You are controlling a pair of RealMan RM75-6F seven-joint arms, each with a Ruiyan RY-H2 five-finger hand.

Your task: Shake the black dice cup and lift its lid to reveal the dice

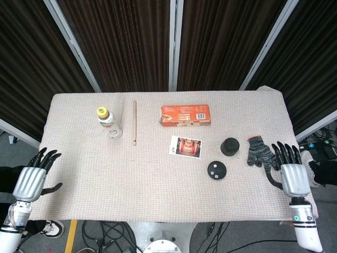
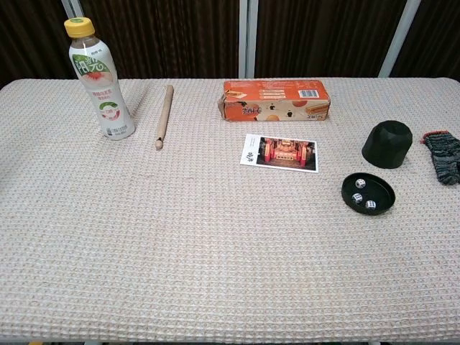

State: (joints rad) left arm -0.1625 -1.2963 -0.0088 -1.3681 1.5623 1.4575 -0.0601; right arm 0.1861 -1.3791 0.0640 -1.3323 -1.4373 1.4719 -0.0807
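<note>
The black dice cup lid (image 1: 229, 146) (image 2: 387, 144) stands mouth-down on the cloth, right of centre. Just in front of it lies the round black base (image 1: 216, 170) (image 2: 368, 194) with white dice (image 2: 364, 195) showing inside. My right hand (image 1: 291, 173) hovers near the table's right front corner, fingers spread, holding nothing, well apart from the lid. My left hand (image 1: 32, 178) hangs off the left front edge, fingers apart and empty. Neither hand appears in the chest view.
A striped grey glove (image 1: 260, 152) (image 2: 441, 155) lies right of the lid. A photo card (image 1: 186, 146), an orange box (image 1: 185, 115), a wooden stick (image 1: 134, 123) and a drink bottle (image 1: 109, 122) stand further back and left.
</note>
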